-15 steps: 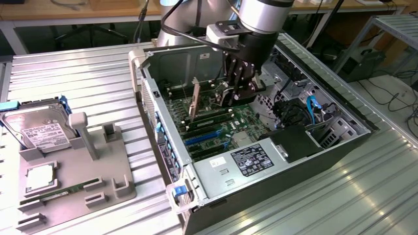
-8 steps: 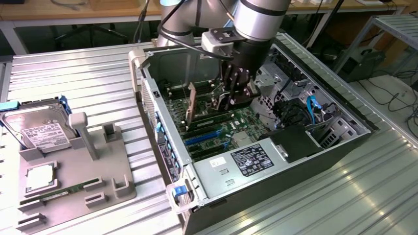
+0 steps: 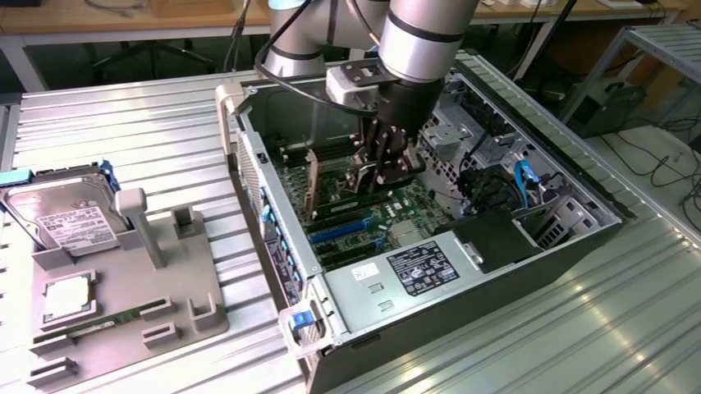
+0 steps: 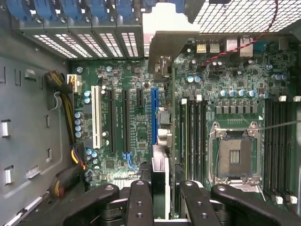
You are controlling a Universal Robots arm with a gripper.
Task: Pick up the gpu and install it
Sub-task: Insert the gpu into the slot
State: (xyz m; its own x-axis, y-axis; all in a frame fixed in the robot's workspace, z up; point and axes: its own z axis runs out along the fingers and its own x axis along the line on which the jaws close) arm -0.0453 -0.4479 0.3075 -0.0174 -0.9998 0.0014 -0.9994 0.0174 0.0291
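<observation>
Gpu [image 3: 311, 187] on edge between fingers [image 4: 141, 200], clenched on it inside case [image 3: 570, 238]. Long axis runs along blue slot [image 4: 154, 115], bracket toward case's rear wall, card directly over motherboard [image 3: 408, 205].

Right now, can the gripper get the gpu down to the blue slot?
Probably yes: the gripper holds the gpu upright, roughly in line with the empty blue slot; nothing between.

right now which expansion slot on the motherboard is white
The long slot nearest the bundled power cables. The slots beside it are black, and the one by the gpu is blue.
</observation>
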